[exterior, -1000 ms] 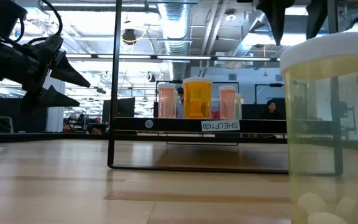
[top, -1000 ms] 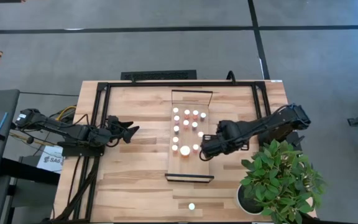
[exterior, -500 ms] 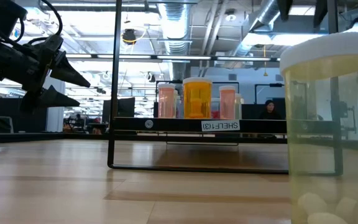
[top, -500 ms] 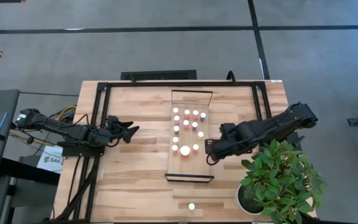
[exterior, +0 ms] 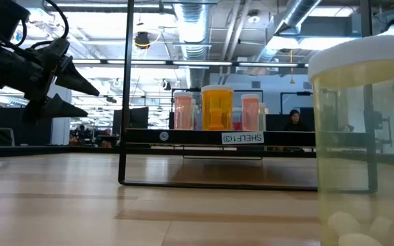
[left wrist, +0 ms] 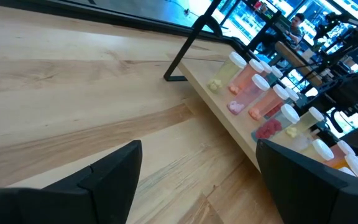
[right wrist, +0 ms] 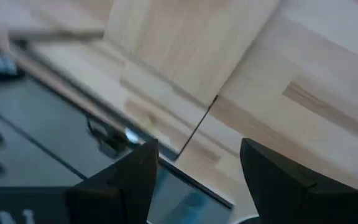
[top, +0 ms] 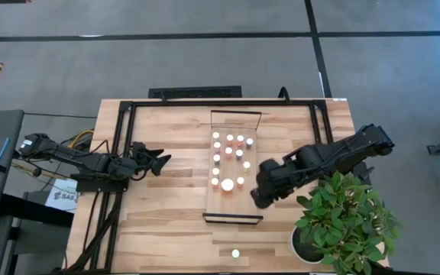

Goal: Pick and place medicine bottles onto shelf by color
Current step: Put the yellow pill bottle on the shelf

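The shelf [top: 232, 205] is a pale board with dark end rails, lying mid-table. Several medicine bottles [top: 228, 151] with white caps stand on it, one with a larger cap [top: 227, 185]. In the low view, pink and orange bottles [exterior: 217, 108] stand on the shelf [exterior: 183, 137]. One pale yellow bottle [top: 235, 253] stands alone on the tabletop by the near edge and shows large in the low view [exterior: 361, 143]. My right gripper [top: 256, 199] is open and empty, just right of the shelf's near end. My left gripper [top: 161, 160] waits open, left of the shelf.
A potted plant [top: 346, 221] stands at the table's near right corner, close under my right arm. A black metal frame [top: 121, 145] runs around the table's left, far and right sides. Bare wooden tabletop [top: 174, 221] lies left of and before the shelf.
My right gripper has drawn back from the bottles at the shelf's right side and gone up and a little toward the table's near edge, turning as it went. In the low view its fingers have risen out of the picture. The bottles have stayed in place.
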Available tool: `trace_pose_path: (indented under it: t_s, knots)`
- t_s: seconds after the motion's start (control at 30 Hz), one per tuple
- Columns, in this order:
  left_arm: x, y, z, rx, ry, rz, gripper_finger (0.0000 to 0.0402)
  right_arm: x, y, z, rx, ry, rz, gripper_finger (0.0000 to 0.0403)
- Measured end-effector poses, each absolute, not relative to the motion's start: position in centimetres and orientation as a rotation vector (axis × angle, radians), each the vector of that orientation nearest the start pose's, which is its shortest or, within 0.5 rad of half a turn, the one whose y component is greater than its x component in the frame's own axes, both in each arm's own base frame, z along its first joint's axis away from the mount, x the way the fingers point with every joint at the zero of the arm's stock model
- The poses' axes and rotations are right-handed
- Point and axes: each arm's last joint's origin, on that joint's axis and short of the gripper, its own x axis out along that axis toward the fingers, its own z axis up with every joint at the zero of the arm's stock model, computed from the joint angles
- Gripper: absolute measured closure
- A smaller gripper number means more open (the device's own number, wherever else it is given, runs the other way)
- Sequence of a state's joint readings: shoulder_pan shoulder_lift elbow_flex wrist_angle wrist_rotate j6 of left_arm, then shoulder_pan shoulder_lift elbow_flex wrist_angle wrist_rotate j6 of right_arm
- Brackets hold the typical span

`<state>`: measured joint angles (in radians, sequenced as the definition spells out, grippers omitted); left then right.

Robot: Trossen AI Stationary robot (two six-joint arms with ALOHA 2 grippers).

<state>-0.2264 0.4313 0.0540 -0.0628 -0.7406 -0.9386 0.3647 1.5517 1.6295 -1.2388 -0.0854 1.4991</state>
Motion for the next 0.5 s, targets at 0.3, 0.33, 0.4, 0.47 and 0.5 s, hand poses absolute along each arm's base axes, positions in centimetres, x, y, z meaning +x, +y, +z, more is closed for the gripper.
trace_pose_path:
  t_s: [0.3,0.33,0.4,0.47,0.5]
  knots:
    - [11.2,-0.6,14.1,-0.699,0.126,0.642,0.0099,26.7,13.3,35.1,0.804,1.358,-0.177,0.0154]
    - [11.2,-0.6,14.1,-0.699,0.126,0.642,0.0099,26.4,13.6,35.2,0.776,1.372,-0.139,0.0155]
    - [11.2,-0.6,14.1,-0.699,0.125,0.641,0.0099,26.0,14.4,35.1,0.722,1.392,-0.092,0.0157]
    - [11.2,-0.6,14.1,-0.699,0.125,0.641,0.0099,25.7,15.1,35.0,0.670,1.394,-0.037,0.0163]
    - [11.2,-0.6,14.1,-0.699,0.125,0.642,0.0099,25.6,15.6,35.1,0.642,1.389,0.000,0.0166]
